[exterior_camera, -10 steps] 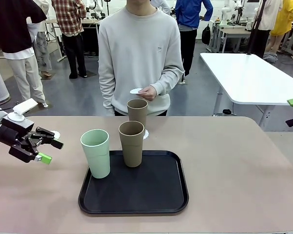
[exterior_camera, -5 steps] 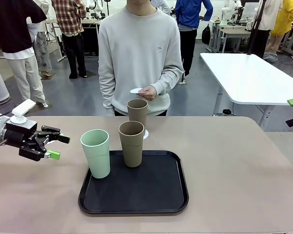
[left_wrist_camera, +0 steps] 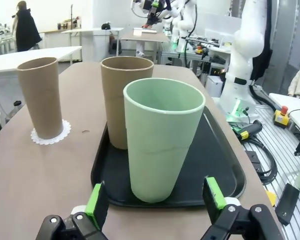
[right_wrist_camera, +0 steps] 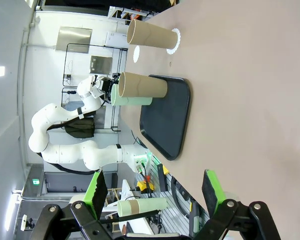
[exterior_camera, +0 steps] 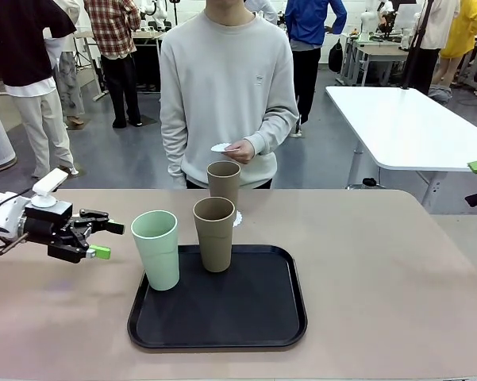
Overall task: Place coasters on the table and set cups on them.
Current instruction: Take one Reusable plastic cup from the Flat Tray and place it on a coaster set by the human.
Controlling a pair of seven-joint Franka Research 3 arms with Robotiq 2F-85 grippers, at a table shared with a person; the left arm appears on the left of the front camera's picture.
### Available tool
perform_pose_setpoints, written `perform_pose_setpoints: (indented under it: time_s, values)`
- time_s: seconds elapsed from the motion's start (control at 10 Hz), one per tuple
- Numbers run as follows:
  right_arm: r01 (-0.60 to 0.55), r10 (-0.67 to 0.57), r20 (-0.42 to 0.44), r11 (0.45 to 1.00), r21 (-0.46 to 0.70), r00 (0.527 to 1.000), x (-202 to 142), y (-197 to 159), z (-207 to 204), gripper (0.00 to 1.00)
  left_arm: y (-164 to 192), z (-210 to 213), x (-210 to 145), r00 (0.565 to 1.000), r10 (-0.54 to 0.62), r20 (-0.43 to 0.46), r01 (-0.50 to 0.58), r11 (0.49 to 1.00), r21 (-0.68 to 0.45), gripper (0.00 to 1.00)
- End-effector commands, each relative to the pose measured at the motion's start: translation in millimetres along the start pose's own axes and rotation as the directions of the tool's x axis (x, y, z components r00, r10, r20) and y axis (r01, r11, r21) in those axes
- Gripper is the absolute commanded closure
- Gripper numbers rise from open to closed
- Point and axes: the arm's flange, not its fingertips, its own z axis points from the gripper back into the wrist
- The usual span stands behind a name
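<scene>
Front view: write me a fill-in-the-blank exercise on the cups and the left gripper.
The green cup stands on the black ____. The far brown cup stands on a white ____. The left gripper, beside the green cup, has its jaws ____.
Missing: tray; coaster; open.

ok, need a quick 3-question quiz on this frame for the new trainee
1. True or false: the green cup stands on a coaster.
2. Which cup already sits on a coaster? A) green cup B) brown cup nearest the robot C) brown cup nearest the person
3. Short answer: what does the person's hand hold?
Key: 1 false; 2 C; 3 a white coaster.
</scene>
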Motion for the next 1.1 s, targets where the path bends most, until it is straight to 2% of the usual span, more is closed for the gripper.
perform_pose_setpoints:
  time_s: [0.0,0.3,1.0]
  values:
    - [-0.008,0.008,0.009,1.000,0.001,1.000,1,0,-1,0.00,7,-11,-5,0.998,-0.047,0.040,0.048,0.998,-0.032,0.00]
    - [-0.008,0.008,0.009,1.000,0.001,1.000,1,0,-1,0.00,4,-30,-12,0.992,-0.098,0.081,0.102,0.993,-0.055,0.00]
    - [-0.008,0.008,0.009,1.000,0.001,1.000,1,0,-1,0.00,17,-52,-19,0.996,-0.047,0.073,0.053,0.995,-0.087,0.00]
